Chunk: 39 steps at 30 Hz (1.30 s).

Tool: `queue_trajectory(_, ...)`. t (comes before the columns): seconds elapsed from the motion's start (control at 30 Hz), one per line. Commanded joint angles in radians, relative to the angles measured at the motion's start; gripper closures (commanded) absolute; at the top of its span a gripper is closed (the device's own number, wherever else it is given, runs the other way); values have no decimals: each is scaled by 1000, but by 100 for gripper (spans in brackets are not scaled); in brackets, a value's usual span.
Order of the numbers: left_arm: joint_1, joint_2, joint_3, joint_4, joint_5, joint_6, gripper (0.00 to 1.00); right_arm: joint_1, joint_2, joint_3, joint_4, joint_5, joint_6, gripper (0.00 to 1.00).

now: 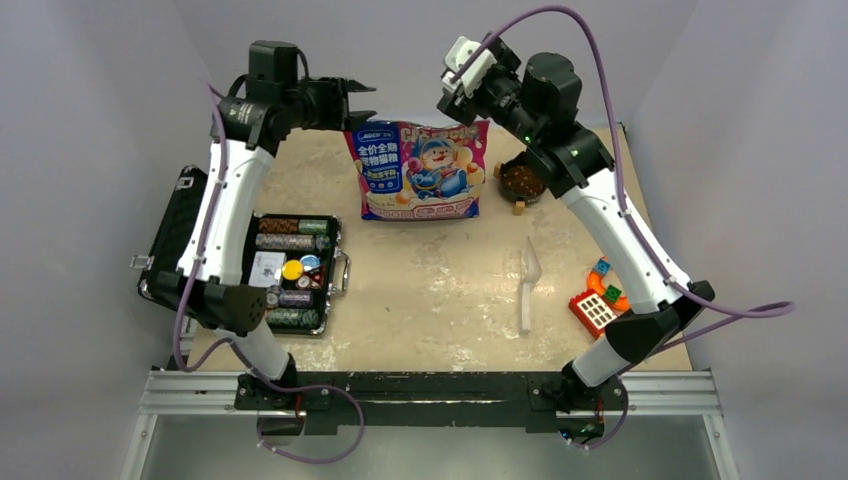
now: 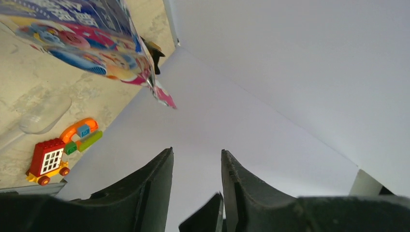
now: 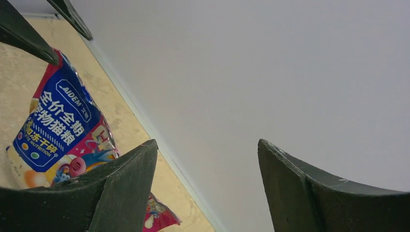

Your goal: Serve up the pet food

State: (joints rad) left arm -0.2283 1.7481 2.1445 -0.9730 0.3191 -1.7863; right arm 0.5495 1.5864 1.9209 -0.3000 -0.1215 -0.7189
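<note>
The pink-blue-white pet food bag [image 1: 420, 170] stands at the back middle of the table; it also shows in the left wrist view [image 2: 92, 43] and the right wrist view [image 3: 53, 130]. Brown kibble fills a dark bowl [image 1: 522, 181] to the bag's right. My left gripper [image 1: 360, 100] [image 2: 196, 154] is open and empty, raised by the bag's top left corner. My right gripper [image 1: 452, 100] [image 3: 208, 145] is wide open and empty, raised by the bag's top right corner. Neither touches the bag.
A clear plastic scoop [image 1: 527, 285] [image 2: 43, 116] lies right of centre. A red toy car with coloured bricks [image 1: 598, 305] [image 2: 58, 154] sits at the right edge. An open black case of poker chips [image 1: 285, 270] sits at the left. White walls enclose the table.
</note>
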Motion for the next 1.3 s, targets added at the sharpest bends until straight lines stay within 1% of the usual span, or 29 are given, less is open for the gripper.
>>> queue_trajectory(0.0,12,-126,-48,64,-3,27,55,1,-40,-25,-10,65,128,21)
queue_trajectory(0.07,12,-159,-49,71,-12,36,54,0,-67,-33,-2,102,173,21)
queue_trajectory(0.1,12,-174,-45,74,-13,43,54,1,-85,-35,8,129,200,19)
queue_trajectory(0.23,12,-227,-10,92,-20,96,54,-7,-137,-26,54,283,349,9)
queue_trajectory(0.4,12,-281,56,119,-71,176,52,-8,-210,4,11,327,508,5)
queue_trajectory(0.47,12,-304,97,120,-119,232,50,-8,-250,-8,-21,320,548,5)
queue_trajectory(0.57,9,-352,143,127,-242,357,41,-8,-306,-14,-89,344,612,4)
queue_trajectory(0.63,9,-395,143,152,-297,454,36,-8,-342,-8,-154,360,676,3)
queue_trajectory(0.7,9,-446,120,154,-329,551,31,-8,-399,-38,-219,373,751,3)
queue_trajectory(0.77,9,-523,77,152,-366,655,27,-8,-471,-100,-279,378,793,2)
queue_trajectory(0.83,9,-606,21,148,-404,763,23,-8,-560,-193,-301,393,811,2)
queue_trajectory(0.93,9,-727,-76,140,-463,954,15,-7,-710,-354,-300,474,838,1)
queue_trajectory(1.0,9,-797,-121,88,-517,1047,11,-7,-803,-428,-309,531,839,1)
queue_trajectory(1.1,9,-894,-191,15,-579,1154,10,-7,-908,-476,-347,600,844,1)
queue_trajectory(1.17,9,-948,-233,-20,-623,1189,9,-7,-951,-483,-371,646,859,1)
queue_trajectory(1.27,9,-1014,-297,-27,-666,1217,9,-7,-989,-493,-400,697,894,1)
